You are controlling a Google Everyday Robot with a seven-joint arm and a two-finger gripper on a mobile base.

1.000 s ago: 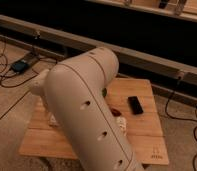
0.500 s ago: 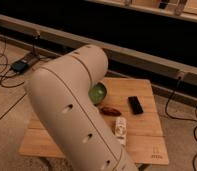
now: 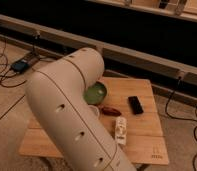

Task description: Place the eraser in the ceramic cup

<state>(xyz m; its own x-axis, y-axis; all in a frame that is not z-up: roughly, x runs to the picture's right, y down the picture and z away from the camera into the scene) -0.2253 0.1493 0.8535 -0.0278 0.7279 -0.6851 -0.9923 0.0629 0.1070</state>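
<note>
While the eraser [image 3: 136, 104] lies on the surface [image 3: 147, 145], step: reaching, nothing grasped yet.
eraser: judged to be the black block, right of the green bowl [image 3: 96, 93].
ceramic cup [image 3: 94, 111]: pale rim showing beside the arm [image 3: 67, 115], near the bowl.
pincer: out of sight; its width cannot be told.
next move: get the pincer over the eraser, then carry it left to the cup.
</note>
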